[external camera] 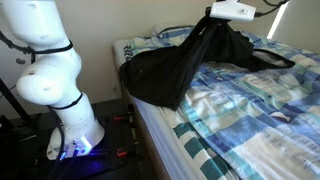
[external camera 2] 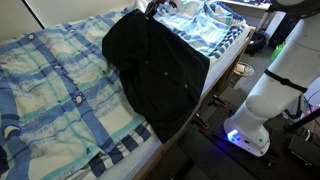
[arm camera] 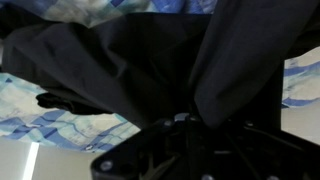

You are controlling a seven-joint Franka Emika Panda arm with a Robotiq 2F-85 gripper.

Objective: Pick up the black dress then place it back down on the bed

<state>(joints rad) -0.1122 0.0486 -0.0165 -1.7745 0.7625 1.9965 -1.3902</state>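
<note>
So the gripper (external camera: pixel 213 18) is up high over the bed (external camera: pixel 255 115), pinched shut on a bunch of the black dress (external camera: pixel 165 65). You can see the black gripper at the bottom of the wrist view (arm camera: pixel 182 122), and the cloth peaks right at the fingers, so I'd call that a solid hold. The dress hangs at a slant from the gripper and then fans out. In both exterior views its long axis runs down and away from the grasp toward the side of the bed nearest the robot's base (external camera: pixel 75 130), and the low end (external camera 2: pixel 165 120) spills over the mattress edge. A thin trailing part (external camera: pixel 270 58) lies on the cover going the other way. If you ask me, the lift is still under way. The put-down depends on that slant, because a straight drop would leave a lot of fabric hanging off the side.
</note>
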